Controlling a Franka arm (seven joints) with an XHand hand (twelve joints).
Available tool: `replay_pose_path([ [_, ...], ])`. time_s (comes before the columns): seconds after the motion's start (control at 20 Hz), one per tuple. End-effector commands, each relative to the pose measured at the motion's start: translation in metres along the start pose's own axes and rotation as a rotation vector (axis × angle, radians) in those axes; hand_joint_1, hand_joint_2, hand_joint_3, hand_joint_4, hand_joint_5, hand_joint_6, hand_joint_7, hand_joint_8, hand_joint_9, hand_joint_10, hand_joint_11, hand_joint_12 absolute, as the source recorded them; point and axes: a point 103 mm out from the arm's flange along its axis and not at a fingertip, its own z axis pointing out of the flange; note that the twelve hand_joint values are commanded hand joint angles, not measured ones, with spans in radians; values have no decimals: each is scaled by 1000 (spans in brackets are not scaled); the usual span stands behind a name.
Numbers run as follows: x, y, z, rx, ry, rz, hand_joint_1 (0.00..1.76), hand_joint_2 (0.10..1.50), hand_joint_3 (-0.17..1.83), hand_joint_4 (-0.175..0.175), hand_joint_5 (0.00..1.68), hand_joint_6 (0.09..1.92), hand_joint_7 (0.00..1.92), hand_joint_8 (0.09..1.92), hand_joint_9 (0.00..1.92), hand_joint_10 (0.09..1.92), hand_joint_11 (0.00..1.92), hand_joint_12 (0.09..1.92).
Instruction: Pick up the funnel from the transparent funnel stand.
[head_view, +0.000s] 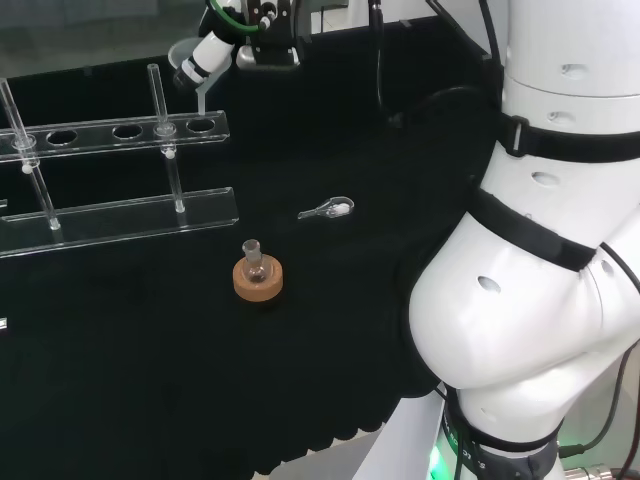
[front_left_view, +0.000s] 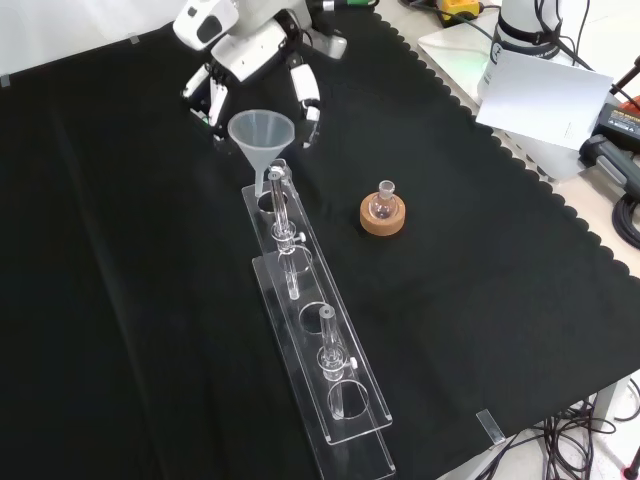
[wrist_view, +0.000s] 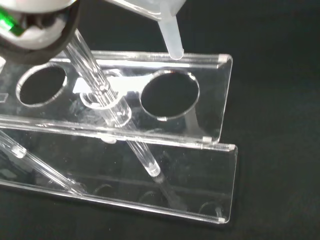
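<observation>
A: Start with the bench (front_left_view: 120, 300) and go down in size. What stands on it?

B: The stand (front_left_view: 318, 352) is the big piece, a clear rack with a row of round holes in its upper plate. I'll place everything from it. In the front view the hand (front_left_view: 250, 55) sits just past the stand's far end, and the funnel (front_left_view: 262, 135) is at that same end.

A: Is the funnel seated in the stand?

B: No. In the wrist view its spout tip (wrist_view: 175, 50) hangs just above the end hole, clear of the plate. The funnel's long axis is close to upright, spout down, wide mouth up.

A: And the hand?

B: Its fingers (front_left_view: 305, 100) curl down on either side of the funnel's mouth. The rim looks held between them, though the contact itself is hard to make out through the clear plastic. I'd judge the pick to be nearly done, with what remains being a lift straight along the spout's axis so the tip doesn't catch the hole's edge or the tube beside it.

A: Anything in the containers?

B: Two holes in the stand hold clear glass tubes; the others that I can see are empty. Beside the stand's far half sits a cork ring (front_left_view: 382, 217) carrying a small flask (front_left_view: 381, 202), which appears empty too.
</observation>
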Motion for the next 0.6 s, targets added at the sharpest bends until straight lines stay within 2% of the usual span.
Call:
replay_pose_path([
  [0.05, 39, 4, -2, -12, -12, 1, 912, 512, 806, -45, 643, 872, 982, 847, 955, 473, 158, 1506],
  [0.15, 32, 1, -6, -23, -9, -1, 913, 511, 812, -44, 642, 875, 983, 847, 957, 472, 163, 1504],
  [0.25, 11, -8, -15, -34, 0, -6, 913, 510, 817, -43, 645, 879, 985, 847, 959, 472, 168, 1502],
  [0.4, -5, -17, -28, -28, -12, -8, 913, 509, 822, -42, 649, 882, 990, 847, 961, 472, 173, 1500],
  [0.6, 0, -19, -39, -36, -18, -15, 913, 508, 828, -41, 650, 886, 993, 845, 962, 472, 177, 1497],
])
